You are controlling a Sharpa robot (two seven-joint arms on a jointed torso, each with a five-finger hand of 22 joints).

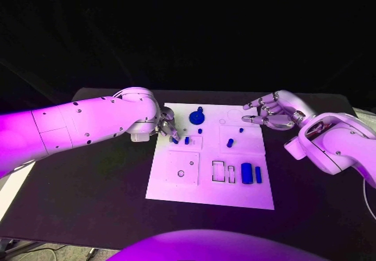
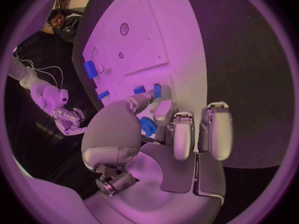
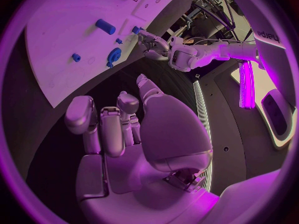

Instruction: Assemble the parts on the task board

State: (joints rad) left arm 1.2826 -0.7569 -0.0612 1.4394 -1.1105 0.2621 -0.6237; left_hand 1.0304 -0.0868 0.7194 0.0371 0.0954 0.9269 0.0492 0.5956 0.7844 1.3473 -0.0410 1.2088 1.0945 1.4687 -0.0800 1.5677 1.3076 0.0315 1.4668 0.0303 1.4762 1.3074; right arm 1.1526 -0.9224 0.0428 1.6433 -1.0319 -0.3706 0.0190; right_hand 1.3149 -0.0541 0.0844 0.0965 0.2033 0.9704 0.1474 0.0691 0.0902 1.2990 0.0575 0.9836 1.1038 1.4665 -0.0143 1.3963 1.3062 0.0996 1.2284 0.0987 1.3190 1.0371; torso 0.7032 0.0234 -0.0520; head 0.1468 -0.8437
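Observation:
The white task board (image 1: 176, 187) lies in the middle of the table. My left hand (image 1: 166, 127) hovers over its far left corner, fingers nearly closed and pointing down at two small blue parts (image 1: 174, 140) (image 1: 186, 140). In the left wrist view these parts (image 2: 139, 90) (image 2: 157, 90) lie at the fingertips (image 2: 163, 109), and one sits between thumb and fingers. A round blue gear (image 1: 196, 116) lies beside that hand. My right hand (image 1: 270, 113) hangs over the board's far right corner, fingers loosely bent and empty (image 3: 118, 119). A blue cylinder (image 1: 230, 143) lies mid-board.
A large blue cylinder (image 1: 246, 173) and a thin blue bar (image 1: 258, 174) lie flat at the near right, next to two outlined slots (image 1: 218, 170). Small blue pegs (image 1: 200, 131) (image 1: 241, 130) sit further back. Black table (image 1: 94, 196) surrounds the board.

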